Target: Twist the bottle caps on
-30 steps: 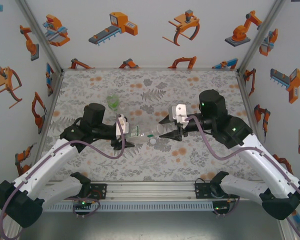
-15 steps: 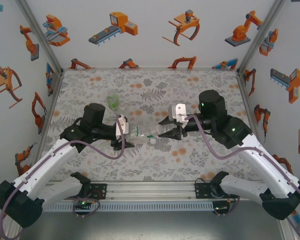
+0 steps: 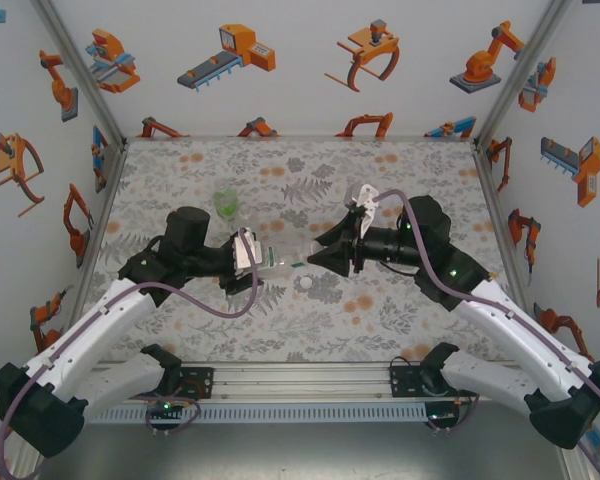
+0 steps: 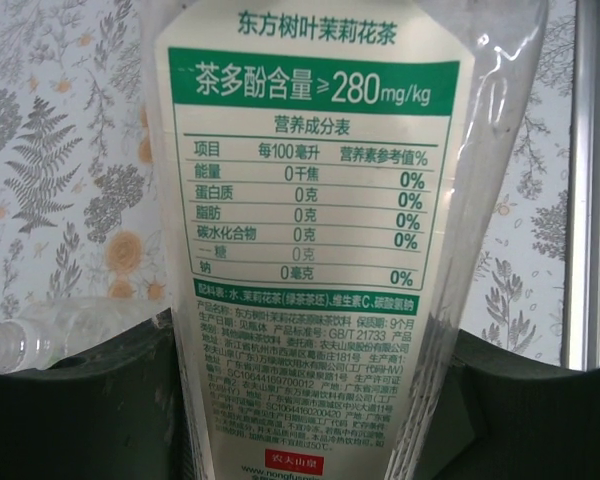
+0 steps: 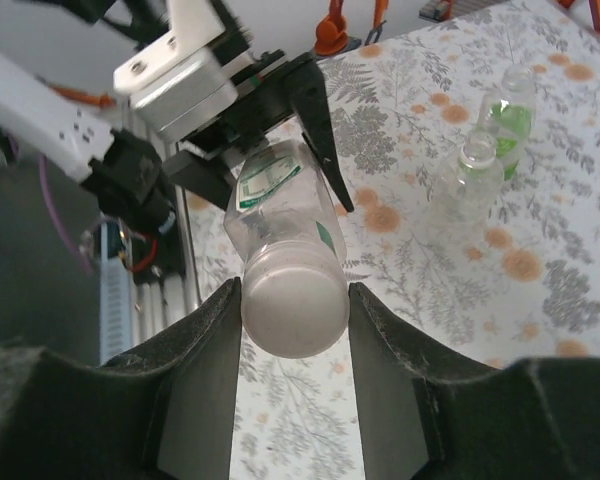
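Observation:
A clear bottle with a pale green-printed label (image 4: 310, 200) hangs lying sideways above the table between the two arms (image 3: 280, 264). My left gripper (image 3: 250, 266) (image 4: 310, 345) is shut on its labelled body. A white bottle cap (image 5: 294, 305) sits on the neck of that bottle (image 5: 280, 195), and my right gripper (image 5: 294, 320) (image 3: 316, 258) is shut on the cap, one finger against each side. A second white cap (image 3: 305, 284) lies loose on the table below the bottle.
A green-tinted bottle (image 3: 225, 205) (image 5: 507, 115) stands upright behind the left arm, with a clear uncapped bottle (image 5: 468, 185) beside it. A ribbed clear bottle (image 4: 40, 340) shows low beside the left fingers. The floral table (image 3: 400, 170) has free room at the back right.
The right gripper has narrowed onto the cap, and its wrist has rolled while pressing toward the bottle. The left arm and the bottle have shifted and turned slightly.

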Robot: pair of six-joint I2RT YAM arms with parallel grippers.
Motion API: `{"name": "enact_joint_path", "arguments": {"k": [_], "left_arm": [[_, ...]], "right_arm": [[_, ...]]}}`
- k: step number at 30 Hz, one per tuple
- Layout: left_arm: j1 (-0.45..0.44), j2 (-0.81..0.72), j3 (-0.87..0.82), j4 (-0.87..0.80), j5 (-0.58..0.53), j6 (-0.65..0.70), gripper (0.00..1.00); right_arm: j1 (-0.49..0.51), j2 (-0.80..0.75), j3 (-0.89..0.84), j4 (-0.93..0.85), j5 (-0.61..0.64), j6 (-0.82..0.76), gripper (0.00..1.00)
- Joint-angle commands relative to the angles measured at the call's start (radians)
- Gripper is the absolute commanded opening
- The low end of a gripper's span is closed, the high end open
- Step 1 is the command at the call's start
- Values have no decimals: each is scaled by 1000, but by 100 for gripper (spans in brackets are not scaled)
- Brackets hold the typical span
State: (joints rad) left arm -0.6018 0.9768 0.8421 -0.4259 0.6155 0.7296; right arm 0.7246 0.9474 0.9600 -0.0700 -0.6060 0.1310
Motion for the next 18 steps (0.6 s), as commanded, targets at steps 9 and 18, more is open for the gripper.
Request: {"name": "enact_joint_path", "arguments": {"k": [9, 18], "left_arm": [[-1, -20, -3, 112, -143, -49, 0], [0, -13, -8, 143, -232, -73, 0]], "right_arm": [[9, -8, -59, 1, 299, 597, 0], [9, 82, 17, -138, 258, 784, 0]]}}
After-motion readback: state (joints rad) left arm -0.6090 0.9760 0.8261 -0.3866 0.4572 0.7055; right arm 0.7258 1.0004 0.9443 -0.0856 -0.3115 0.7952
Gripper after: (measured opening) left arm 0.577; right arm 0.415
